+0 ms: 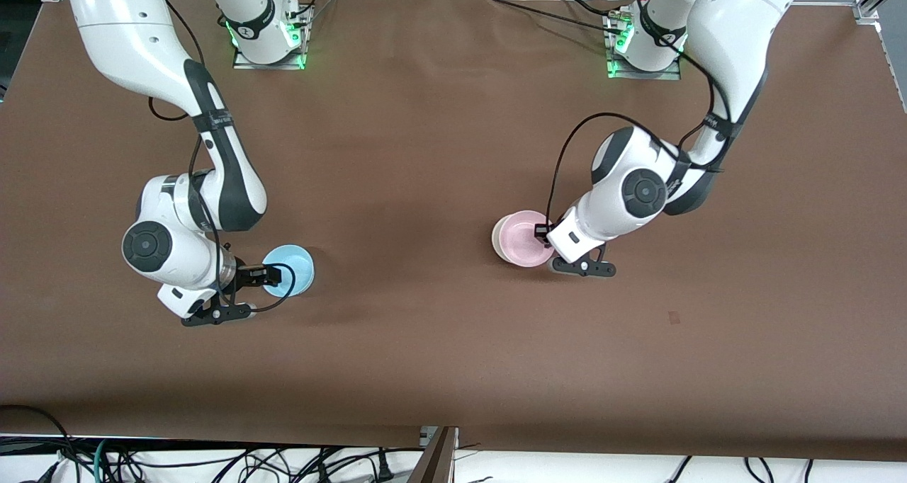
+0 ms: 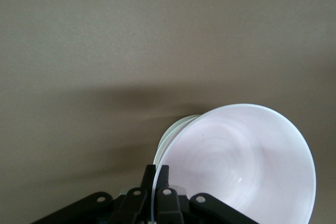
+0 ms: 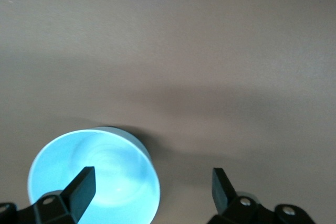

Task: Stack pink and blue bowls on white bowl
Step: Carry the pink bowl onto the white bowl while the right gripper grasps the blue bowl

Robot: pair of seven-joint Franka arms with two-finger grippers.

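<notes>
held mouth-up, the pink bowl (image 1: 523, 237) hangs partly over the white bowl (image 1: 498, 236) toward the left arm's end of the table (image 1: 439, 150). the left gripper (image 2: 156, 182) has its fingers pinched together on the pink bowl's rim. the blue bowl (image 1: 289, 270) stands upright toward the right arm's end, well apart, with one finger (image 3: 81, 187) of the spread-wide right gripper (image 3: 152, 187) over it. bare brown cloth lies between the bowls, cables along the near edge.
</notes>
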